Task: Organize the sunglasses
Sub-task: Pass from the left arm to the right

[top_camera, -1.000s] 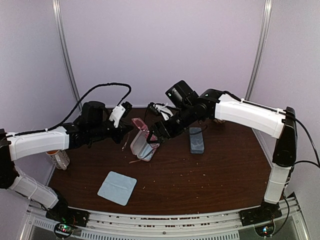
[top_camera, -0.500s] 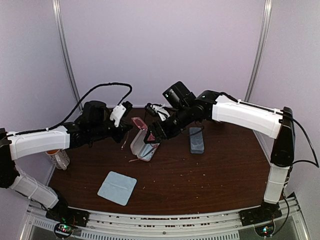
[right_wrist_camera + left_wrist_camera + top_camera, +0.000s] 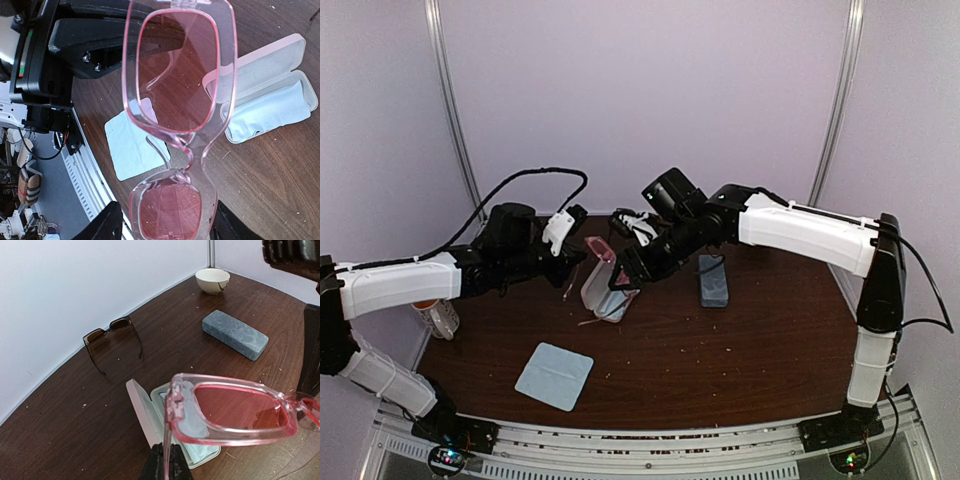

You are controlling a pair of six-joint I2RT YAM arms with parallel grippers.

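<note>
Two robot arms meet above an open case (image 3: 141,407) lying on a dark wooden worktop (image 3: 60,440). The pink sunglasses (image 3: 232,410), a translucent frame with rose lenses, hang in the air just over the open case, with one temple swung out. The left claw (image 3: 166,461) is pinched together on that temple near its hinge. The right claw (image 3: 167,223) has a finger on each side of one lens rim, but I cannot tell whether it is pressing on the frame. Over the last second the right arm has drifted slightly toward the left arm, while the left arm has barely moved and the open case has stayed put. The pair is therefore not yet lowered in, and the arms seem to be adjusting a shared hold rather than placing. A light-blue cloth (image 3: 202,449) lines the open case. Behind the open case, by the wall, the dark sunglasses (image 3: 120,324) rest untouched. A closed grey-blue case (image 3: 234,334) lies to the open case's right in the overhead view.
</note>
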